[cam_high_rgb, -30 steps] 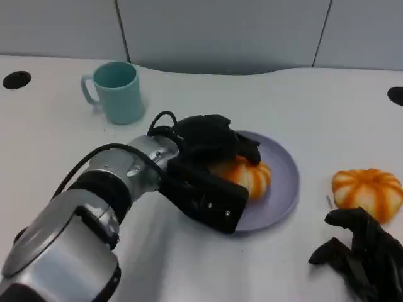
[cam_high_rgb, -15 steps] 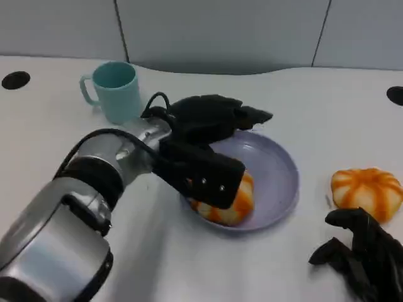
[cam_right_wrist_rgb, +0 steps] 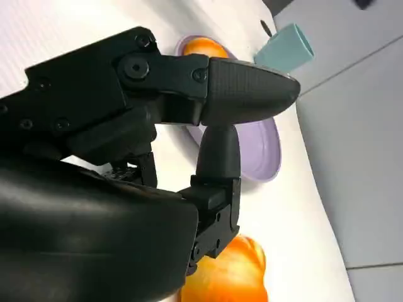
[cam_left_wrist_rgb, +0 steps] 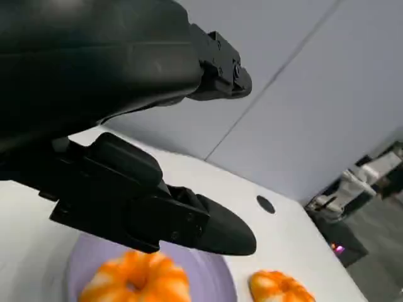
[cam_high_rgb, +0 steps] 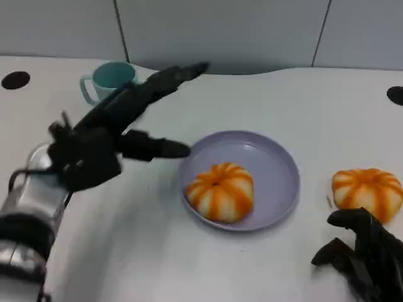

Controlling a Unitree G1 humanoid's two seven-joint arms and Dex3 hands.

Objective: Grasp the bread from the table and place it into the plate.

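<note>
One bread (cam_high_rgb: 220,191) is lying in the purple plate (cam_high_rgb: 277,163), toward the plate's near-left side, with nothing touching it. The plate is sitting near the middle of the white bench (cam_high_rgb: 252,94). In the left wrist view the same bread (cam_left_wrist_rgb: 135,283) is showing on the plate (cam_left_wrist_rgb: 208,280), beyond the dark fingers.

The left robot hand (cam_high_rgb: 119,135) is hovering above the bench to the left of the plate, released: its fingers are spread apart and are holding nothing. One finger (cam_high_rgb: 160,149) is pointing toward the plate's left rim, and another is stretching toward the far edge, crossing in front of the teal mug (cam_high_rgb: 110,78). The mug is standing upright near the far-left part of the bench, well apart from the plate.

A second bread (cam_high_rgb: 367,192) is lying on the bench toward the right edge, apart from the plate. The right robot hand (cam_high_rgb: 365,251) is sitting near the near-right corner, just in front of this second bread. Its fingers (cam_right_wrist_rgb: 245,88) are slightly apart with nothing between them, and the second bread (cam_right_wrist_rgb: 230,274) is lying close beside it without being gripped.

A dark round hole (cam_high_rgb: 15,80) is sitting at the far-left edge of the bench, and another (cam_high_rgb: 397,94) at the right edge.
</note>
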